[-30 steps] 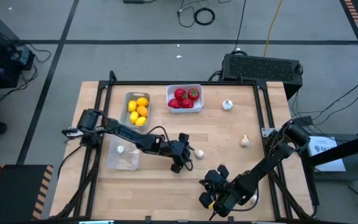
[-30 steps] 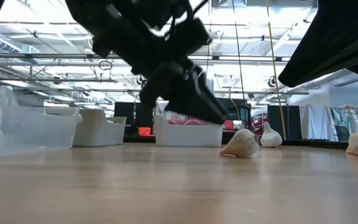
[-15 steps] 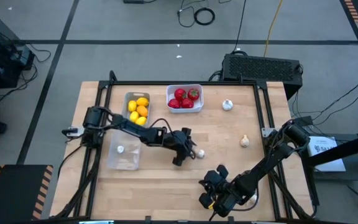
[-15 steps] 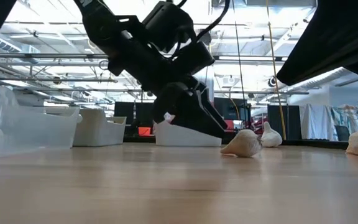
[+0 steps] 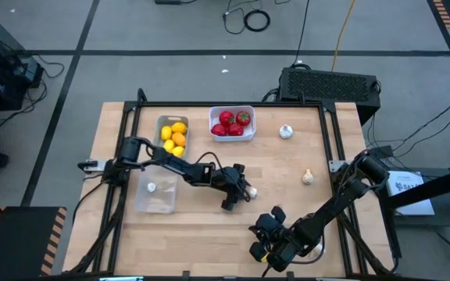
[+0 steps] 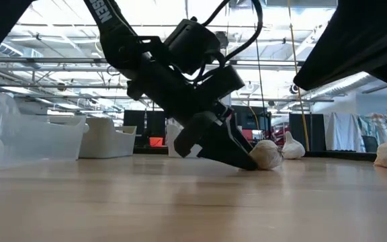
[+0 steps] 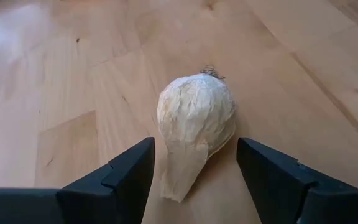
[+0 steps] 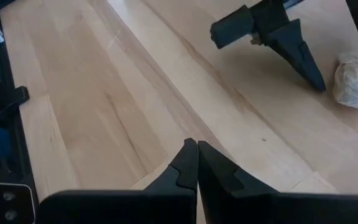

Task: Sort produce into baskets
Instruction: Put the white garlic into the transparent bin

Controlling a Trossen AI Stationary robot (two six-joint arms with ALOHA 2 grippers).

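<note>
Near the middle of the table (image 5: 209, 226), a whitish garlic bulb (image 5: 250, 192) is seen lying on the bare wood, its pointed tip turned toward the left gripper (image 5: 239, 195). That gripper is lowered to the tabletop with its jaws apart, one finger on each side of the bulb; in the left wrist view the bulb (image 7: 194, 127) sits between the two dark fingers (image 7: 126, 174) without being clearly touched by either. In the low view the fingertips (image 6: 237, 158) appear to meet the bulb's (image 6: 267, 153) side, though contact cannot be confirmed from that angle.

Two more garlic bulbs are found well apart on the right half of the table, one (image 5: 308, 177) toward the right edge and one (image 5: 286, 132) beside the white basket (image 5: 249, 112). Red fruits (image 5: 231, 123) are held in that basket, and yellow and orange fruits (image 5: 174, 138) in the grey basket (image 5: 159, 123) next to it. A single garlic bulb (image 5: 151, 187) is held in the clear basket (image 5: 162, 204) at the left.

The right gripper (image 5: 262, 246) is parked near the table's front edge, its jaws pressed together.
</note>
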